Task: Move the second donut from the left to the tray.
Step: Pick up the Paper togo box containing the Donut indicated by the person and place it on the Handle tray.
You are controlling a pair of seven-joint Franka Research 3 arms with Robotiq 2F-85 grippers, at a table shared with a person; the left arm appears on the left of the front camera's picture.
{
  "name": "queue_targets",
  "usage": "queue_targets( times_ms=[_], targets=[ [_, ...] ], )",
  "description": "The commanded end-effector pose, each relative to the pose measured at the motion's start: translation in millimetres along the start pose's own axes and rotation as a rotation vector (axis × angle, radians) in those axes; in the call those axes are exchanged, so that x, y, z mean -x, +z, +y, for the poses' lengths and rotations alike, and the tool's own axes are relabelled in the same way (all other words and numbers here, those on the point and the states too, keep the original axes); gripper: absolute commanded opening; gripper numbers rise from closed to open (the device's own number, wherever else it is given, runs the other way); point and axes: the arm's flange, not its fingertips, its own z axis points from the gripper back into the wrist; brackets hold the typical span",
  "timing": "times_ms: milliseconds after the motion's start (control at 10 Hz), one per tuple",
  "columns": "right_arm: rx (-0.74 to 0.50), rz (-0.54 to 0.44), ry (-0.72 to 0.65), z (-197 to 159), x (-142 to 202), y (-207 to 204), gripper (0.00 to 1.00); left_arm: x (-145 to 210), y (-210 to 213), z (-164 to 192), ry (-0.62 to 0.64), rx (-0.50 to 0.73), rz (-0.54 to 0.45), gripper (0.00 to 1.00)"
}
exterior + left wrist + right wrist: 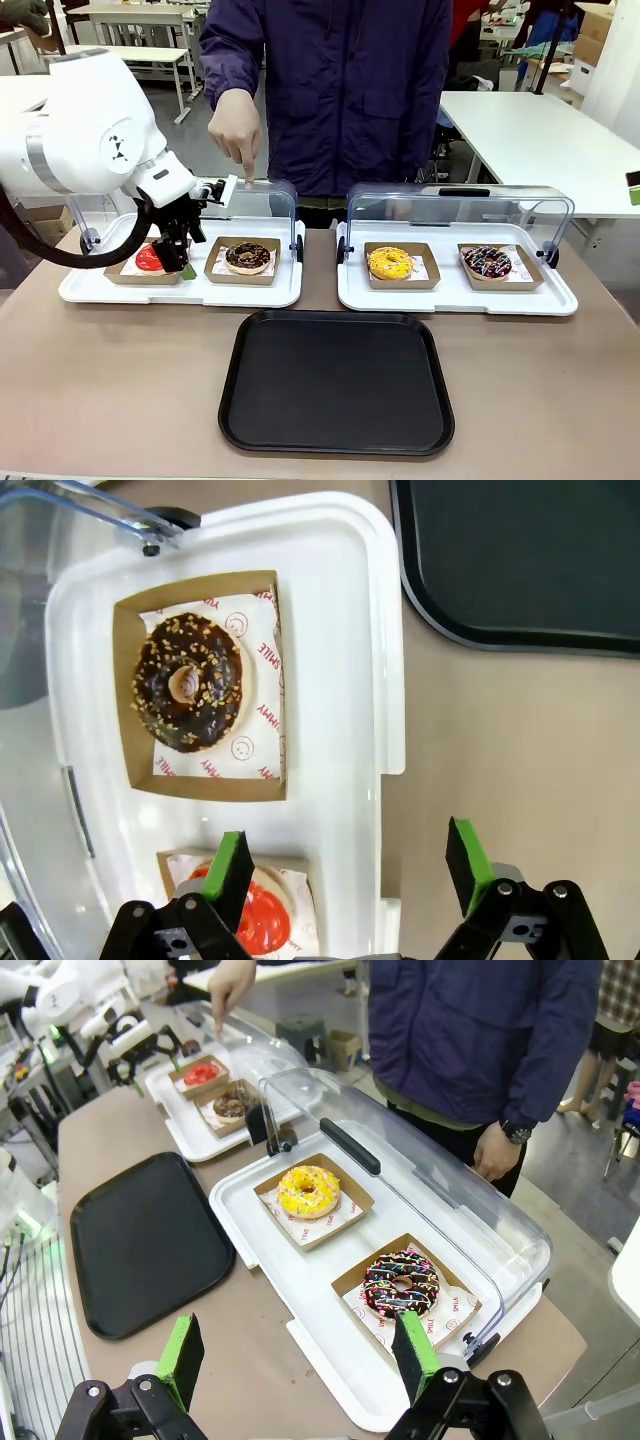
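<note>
1. Chocolate-glazed and dusted with tan crumbs, the second donut from the left [248, 257] sits in its cardboard tray [242, 274] on the left white display tray [180, 290], just behind the black tray [336, 385] on the bench [110, 390]. Left of that donut, the left end effector [178, 256] hangs over the red-glazed donut [150, 259]; how wide it stands cannot be told from this angle. A person's hand [235, 135] points down at the raised clear lid [268, 203] behind the donut. The approach step appears to be in hand.

2. From the left wrist, the left end effector [350, 865] stands wide open and empty, one green pad over the red-glazed donut [262, 920], the other beyond the display tray's rim. The crumbed donut [188, 694] lies untouched ahead; the black tray [520, 560] is beside it across bare bench. Next move, by judgement: shift over the crumbed donut, descend, close on its cardboard tray.

3. From the right wrist, the right end effector [300, 1355] is open, holding nothing, well apart from the crumbed donut [229, 1107]. Nearer stand the yellow donut [308, 1190] and sprinkled donut [401, 1283], under another lid.
</note>
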Motion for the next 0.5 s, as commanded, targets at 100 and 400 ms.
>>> queue_targets(
  times_ms=[100,400],
  targets=[
    [0.0,-0.023,0.013,-1.5,-2.3,-0.4,1.0,-8.5,2.6,-10.6,-0.037,-0.087,0.042,1.0],
    [0.0,-0.023,0.013,-1.5,-2.3,-0.4,1.0,-26.4,-18.6,5.5,-0.068,-0.102,0.106,1.0]
  ],
)
